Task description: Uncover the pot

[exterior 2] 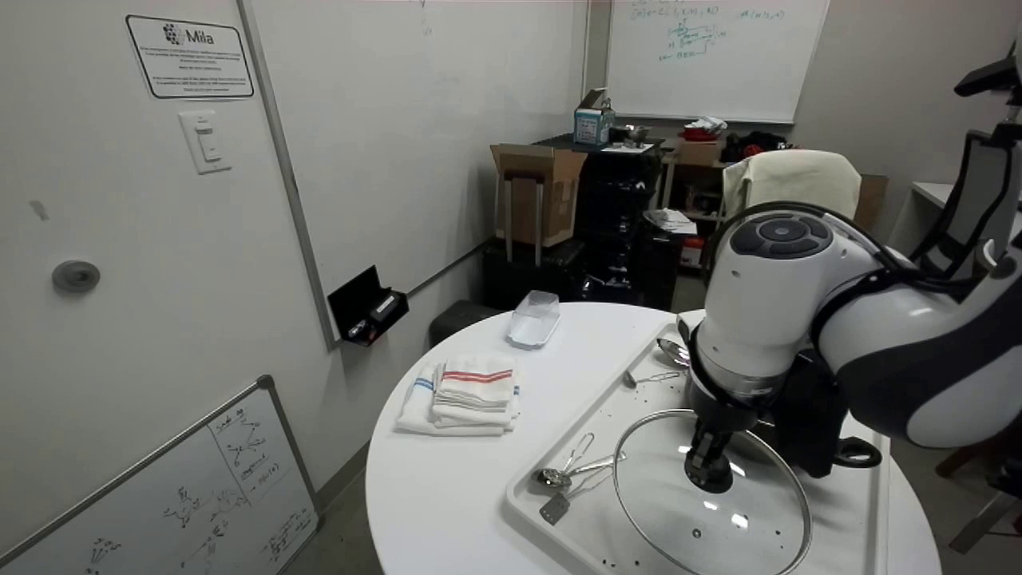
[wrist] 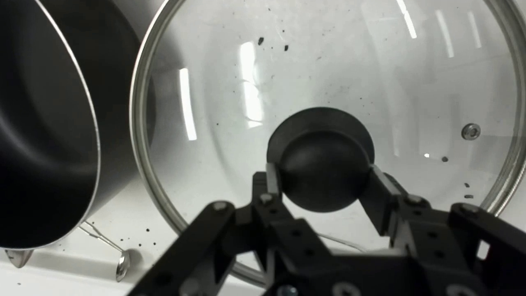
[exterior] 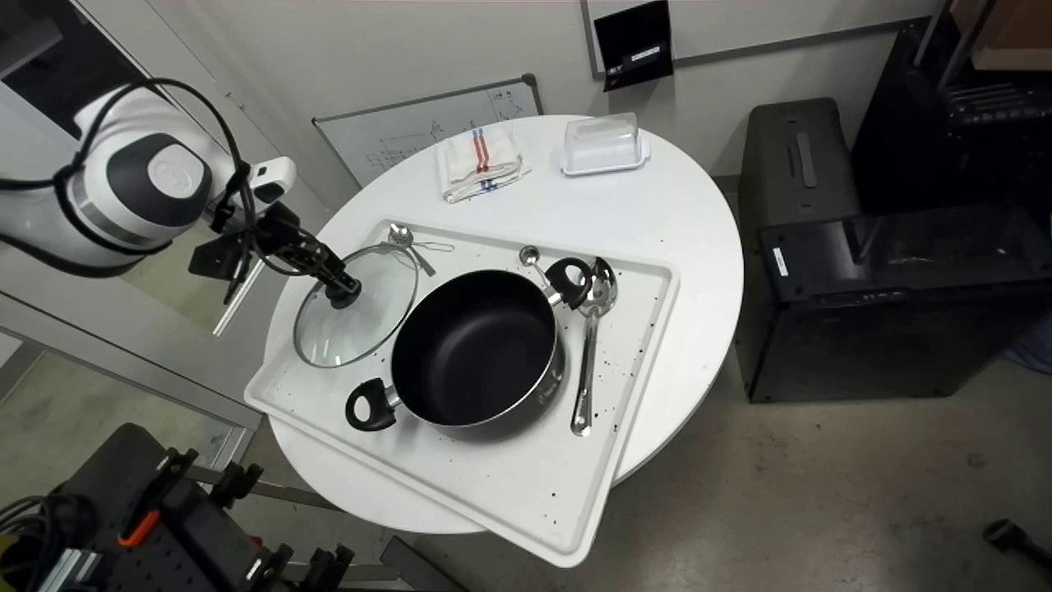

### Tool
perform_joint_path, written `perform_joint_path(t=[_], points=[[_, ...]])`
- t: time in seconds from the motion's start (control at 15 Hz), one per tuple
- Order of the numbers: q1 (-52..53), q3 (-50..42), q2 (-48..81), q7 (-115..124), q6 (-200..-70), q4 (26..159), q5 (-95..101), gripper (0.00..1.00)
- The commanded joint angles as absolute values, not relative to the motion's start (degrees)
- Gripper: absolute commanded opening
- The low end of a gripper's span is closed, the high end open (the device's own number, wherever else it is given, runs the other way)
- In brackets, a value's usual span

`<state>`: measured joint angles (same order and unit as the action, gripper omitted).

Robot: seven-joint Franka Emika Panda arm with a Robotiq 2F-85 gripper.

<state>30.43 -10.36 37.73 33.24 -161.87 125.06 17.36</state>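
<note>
The black pot [exterior: 475,349] stands uncovered on a white tray, its dark inside showing, with a looped handle on each side. Beside it is the round glass lid [exterior: 382,284] with its dark knob [wrist: 324,172]. My gripper [wrist: 322,170] is shut on that knob, one finger pressed to each side. In the wrist view the pot [wrist: 49,123] lies at the left edge, next to the lid's rim. The lid hangs above the tray. In an exterior view the arm hides most of the pot, leaving a handle [exterior 2: 858,453] visible.
The white tray [exterior: 526,501] sits on a round white table [exterior: 690,247]. A large metal spoon [exterior: 588,353] lies beyond the pot, with smaller utensils [exterior 2: 559,483] near the lid. Folded towels [exterior: 481,160] and a clear-covered dish [exterior: 604,146] stand at the table's wall side.
</note>
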Motion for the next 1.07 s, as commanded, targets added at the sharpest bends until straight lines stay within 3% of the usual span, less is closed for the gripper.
perform_joint_path(t=[0.0, 0.8, 0.87, 1.0], points=[[28.49, -9.22, 42.90, 31.25, -164.82, 120.98, 14.13, 0.25], [26.62, -8.05, 49.25, 25.52, -167.24, 118.45, 5.72, 0.25], [26.57, -8.02, 48.80, 25.27, -167.29, 119.01, 5.60, 0.75], [26.69, -8.25, 48.30, 25.06, -167.72, 119.77, 5.56, 0.83]])
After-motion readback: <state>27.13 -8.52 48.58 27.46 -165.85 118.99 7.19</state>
